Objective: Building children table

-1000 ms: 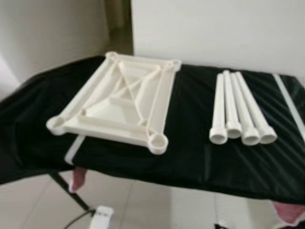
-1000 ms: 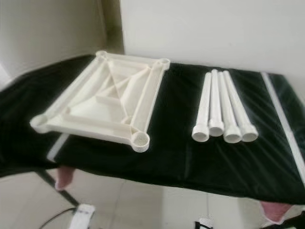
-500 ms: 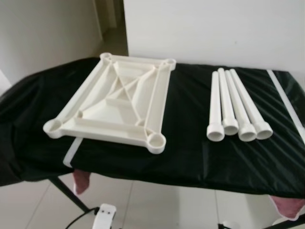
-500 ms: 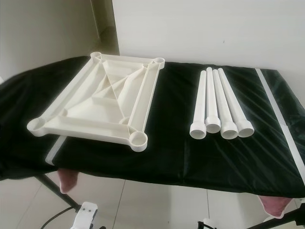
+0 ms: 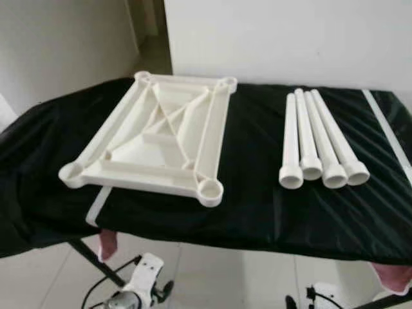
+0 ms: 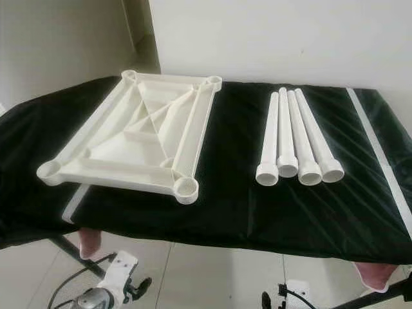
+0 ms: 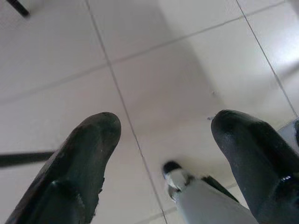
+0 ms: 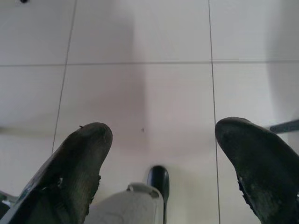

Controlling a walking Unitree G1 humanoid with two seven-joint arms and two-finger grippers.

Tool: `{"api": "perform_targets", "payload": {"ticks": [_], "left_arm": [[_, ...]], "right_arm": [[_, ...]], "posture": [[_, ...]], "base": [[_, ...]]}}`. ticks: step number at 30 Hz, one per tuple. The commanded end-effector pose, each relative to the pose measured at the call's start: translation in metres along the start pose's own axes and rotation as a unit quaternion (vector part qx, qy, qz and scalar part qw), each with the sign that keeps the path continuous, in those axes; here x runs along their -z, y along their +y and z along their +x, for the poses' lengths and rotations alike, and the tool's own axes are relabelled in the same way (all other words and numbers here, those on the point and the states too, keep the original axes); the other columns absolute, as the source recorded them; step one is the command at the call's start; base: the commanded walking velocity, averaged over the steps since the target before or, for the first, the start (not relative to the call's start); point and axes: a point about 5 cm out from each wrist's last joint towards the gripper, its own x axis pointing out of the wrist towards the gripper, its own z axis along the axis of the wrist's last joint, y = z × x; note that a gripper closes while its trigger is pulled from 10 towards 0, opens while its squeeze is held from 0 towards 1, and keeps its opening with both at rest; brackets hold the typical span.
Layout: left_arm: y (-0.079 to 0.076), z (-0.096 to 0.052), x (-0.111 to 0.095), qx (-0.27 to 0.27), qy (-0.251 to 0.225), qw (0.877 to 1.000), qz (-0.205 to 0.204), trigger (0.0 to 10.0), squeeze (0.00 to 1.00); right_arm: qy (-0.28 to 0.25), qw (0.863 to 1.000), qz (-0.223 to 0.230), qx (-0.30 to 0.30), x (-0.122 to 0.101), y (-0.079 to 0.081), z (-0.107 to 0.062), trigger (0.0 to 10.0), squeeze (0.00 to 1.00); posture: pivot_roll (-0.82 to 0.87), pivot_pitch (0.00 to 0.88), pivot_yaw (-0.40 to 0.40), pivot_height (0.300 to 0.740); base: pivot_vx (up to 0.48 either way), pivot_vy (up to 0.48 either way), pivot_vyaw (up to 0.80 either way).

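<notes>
1 tabletop, 4 legs.

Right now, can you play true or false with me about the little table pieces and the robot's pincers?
1. Four white legs lie side by side on the black cloth. True.
2. The tabletop lies upside down, its ribs showing. True.
3. One leg is already stuck into a corner of the tabletop. False: all four corner sockets are empty and the legs lie apart from it.
4. The left pincer holds a leg. False: it is open, with only the floor tiles below it.
5. The right pincer is open. True.
6. The legs lie left of the tabletop. False: they lie to its right.
</notes>
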Motion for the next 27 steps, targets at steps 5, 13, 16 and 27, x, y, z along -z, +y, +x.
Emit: {"api": "perform_targets", "payload": {"ticks": [5, 13, 16, 27], "left_arm": [[-0.013, -0.005, -0.008, 0.120, -0.044, 0.990, 0.067, 10.0, 0.00], [-0.017, -0.016, -0.004, 0.218, -0.040, 0.970, 0.103, 10.0, 0.00], [-0.016, -0.019, -0.005, 0.235, -0.046, 0.966, 0.102, 10.0, 0.00], [-0.028, -0.068, -0.051, 0.390, -0.091, 0.914, 0.062, 10.0, 0.00]], "right_arm": [[-0.023, 0.991, -0.053, -0.117, 0.001, 0.020, -0.007, 10.0, 0.00], [-0.062, 0.969, -0.060, -0.231, -0.009, 0.029, -0.018, 10.0, 0.00], [-0.072, 0.963, -0.072, -0.250, -0.013, 0.028, -0.022, 10.0, 0.00], [-0.104, 0.882, -0.184, -0.420, -0.055, 0.019, -0.061, 10.0, 0.00]], "posture": [[0.04, 0.000, 0.034, 0.740], [0.03, 0.000, 0.037, 0.740], [0.03, 0.000, 0.044, 0.740], [0.04, 0.000, 0.025, 0.740]], "base": [[0.000, 0.000, 0.00], [0.000, 0.000, 0.00], [0.000, 0.000, 0.00], [0.000, 0.000, 0.00]]}}
